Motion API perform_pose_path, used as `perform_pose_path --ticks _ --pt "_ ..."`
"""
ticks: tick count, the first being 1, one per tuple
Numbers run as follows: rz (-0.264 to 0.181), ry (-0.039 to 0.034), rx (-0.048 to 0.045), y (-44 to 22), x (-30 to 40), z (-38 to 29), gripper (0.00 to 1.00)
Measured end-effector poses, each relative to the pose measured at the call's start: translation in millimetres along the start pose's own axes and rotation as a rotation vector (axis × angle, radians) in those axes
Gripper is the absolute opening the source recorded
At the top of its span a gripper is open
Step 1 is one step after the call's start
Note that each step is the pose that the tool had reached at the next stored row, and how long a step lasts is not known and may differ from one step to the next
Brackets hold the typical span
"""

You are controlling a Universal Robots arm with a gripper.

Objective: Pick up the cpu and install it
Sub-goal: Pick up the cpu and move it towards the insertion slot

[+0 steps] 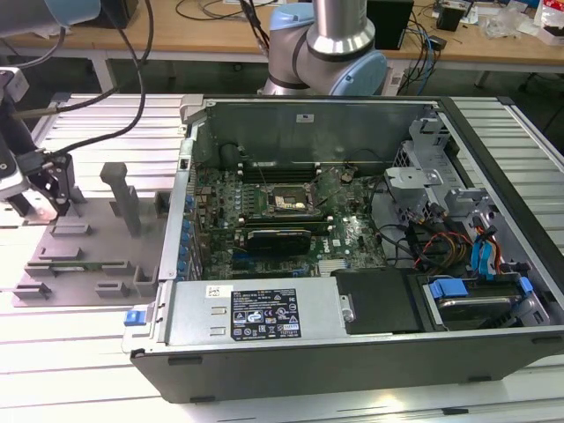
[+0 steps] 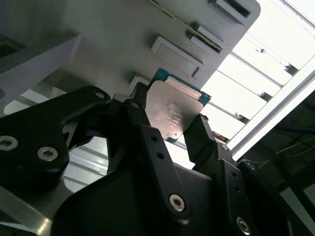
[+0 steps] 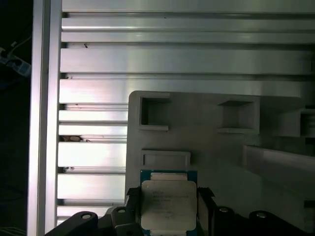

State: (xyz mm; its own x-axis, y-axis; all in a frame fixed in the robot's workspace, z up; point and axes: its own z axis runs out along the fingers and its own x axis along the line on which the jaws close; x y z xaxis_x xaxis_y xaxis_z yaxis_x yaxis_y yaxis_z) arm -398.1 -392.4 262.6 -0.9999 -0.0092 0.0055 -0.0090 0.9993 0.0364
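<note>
Clamping the cpu [image 2: 174, 110] by two opposite edges, the gripper [image 2: 170, 118] has its black fingers [image 2: 142, 128] narrowed onto it; just beyond lies the grey plastic fixture [image 3: 197, 128] on the slotted aluminium table [image 3: 172, 59]; well apart, toward the exterior view's right, the open computer case [image 1: 352, 326] shows its motherboard socket [image 1: 286, 203].

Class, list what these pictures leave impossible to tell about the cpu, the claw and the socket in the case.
1. Underside of the cpu, both wrist views: covered by its own metal top.
2. The cpu's rim nearest the claw, first wrist view: cut off by the picture's edge.
3. Pins in the socket, exterior view: too small.
</note>
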Motion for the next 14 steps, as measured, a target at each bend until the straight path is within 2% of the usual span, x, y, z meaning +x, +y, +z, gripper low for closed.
perform_pose_path --ticks 5,7,14 --pt "0.0 -0.0001 -0.0001 0.6 0.0 -10.3 0.55" --pt "0.0 0.0 0.0 1.0 0.0 -16.7 0.55" --pt "0.0 -0.0001 -0.0001 1.9 0.1 -30.3 0.55"
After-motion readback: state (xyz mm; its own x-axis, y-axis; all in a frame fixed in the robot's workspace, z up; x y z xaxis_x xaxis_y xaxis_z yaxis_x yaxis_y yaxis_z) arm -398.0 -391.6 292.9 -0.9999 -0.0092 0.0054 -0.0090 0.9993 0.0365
